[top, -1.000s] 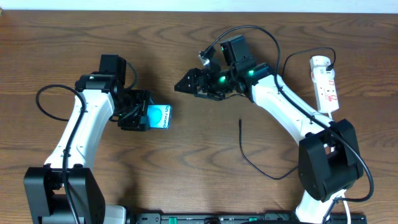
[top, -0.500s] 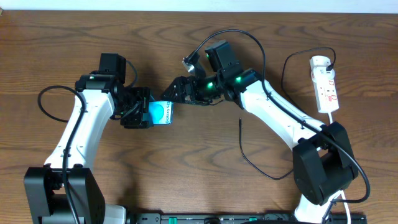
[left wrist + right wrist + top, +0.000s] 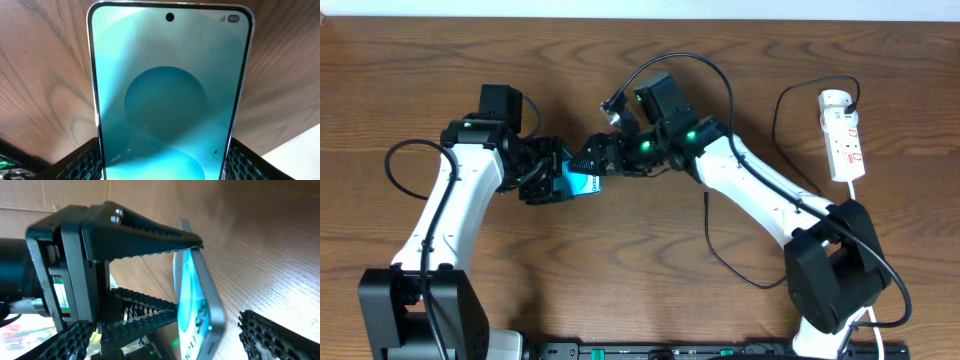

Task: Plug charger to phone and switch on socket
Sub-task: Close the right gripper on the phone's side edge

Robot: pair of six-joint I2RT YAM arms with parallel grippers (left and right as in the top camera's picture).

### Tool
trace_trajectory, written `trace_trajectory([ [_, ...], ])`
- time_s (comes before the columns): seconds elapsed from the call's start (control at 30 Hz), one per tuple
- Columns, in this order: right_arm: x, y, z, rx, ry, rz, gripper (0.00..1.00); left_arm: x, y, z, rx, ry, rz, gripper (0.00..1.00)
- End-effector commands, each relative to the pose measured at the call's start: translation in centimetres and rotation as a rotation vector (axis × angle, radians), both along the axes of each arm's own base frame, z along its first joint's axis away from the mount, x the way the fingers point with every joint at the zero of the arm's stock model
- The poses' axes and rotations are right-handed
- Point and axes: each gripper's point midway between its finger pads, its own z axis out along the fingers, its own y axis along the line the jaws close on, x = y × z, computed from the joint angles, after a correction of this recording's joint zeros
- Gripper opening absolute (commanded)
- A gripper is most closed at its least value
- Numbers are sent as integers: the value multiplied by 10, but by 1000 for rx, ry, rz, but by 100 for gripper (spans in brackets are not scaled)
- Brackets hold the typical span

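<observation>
The phone (image 3: 582, 184), with its cyan screen lit, is held off the table by my left gripper (image 3: 548, 175), which is shut on its lower sides. In the left wrist view the phone (image 3: 170, 75) fills the frame between the jaws (image 3: 165, 155). My right gripper (image 3: 593, 160) is open, with its fingers on either side of the phone's free end. The right wrist view shows the phone (image 3: 197, 300) edge-on between those fingers (image 3: 165, 330). The charger cable (image 3: 720, 255) lies loose on the table, and its plug tip (image 3: 707, 196) is free. The socket strip (image 3: 844, 135) lies at the far right.
The strip's white cord runs down behind the right arm's base (image 3: 840, 270). A black cable loops near the strip's top end (image 3: 790, 95). The left arm's cable loops at the left (image 3: 395, 160). The table's front edge holds a black rail (image 3: 700, 350).
My right gripper has moved left across the table to the phone, and its open fingers now straddle the phone's end. The left gripper has turned the phone slightly; the charger has stayed put.
</observation>
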Motion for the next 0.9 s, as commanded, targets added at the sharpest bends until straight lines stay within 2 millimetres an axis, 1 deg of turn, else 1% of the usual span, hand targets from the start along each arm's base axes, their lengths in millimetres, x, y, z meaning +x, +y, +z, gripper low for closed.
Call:
trace_trajectory([
  [0.0, -3, 8, 7, -1, -23, 3, 93, 2, -4, 6, -35, 10, 32, 7],
  [0.07, -2, 8, 6, -5, -23, 0, 93, 2, -7, 8, -63, 23, 49, 7],
  [0.2, 0, 6, 2, -29, -22, -19, 91, 7, -15, 13, -115, 3, 51, 7],
  [0.33, 0, 5, -3, -56, -24, -32, 86, 7, -15, 13, -116, 7, 55, 7],
  [0.57, -2, 9, -7, -85, -48, -42, 79, 6, -16, 14, -122, 8, 54, 7],
  [0.63, -3, 10, -8, -93, -54, -45, 75, 6, -17, 15, -130, 8, 52, 7],
  [0.8, -3, 11, -9, -98, -59, -47, 61, 6, -18, 15, -134, 9, 51, 7],
  [0.87, -3, 11, -9, -99, -59, -47, 59, 6, -18, 15, -134, 9, 51, 7],
])
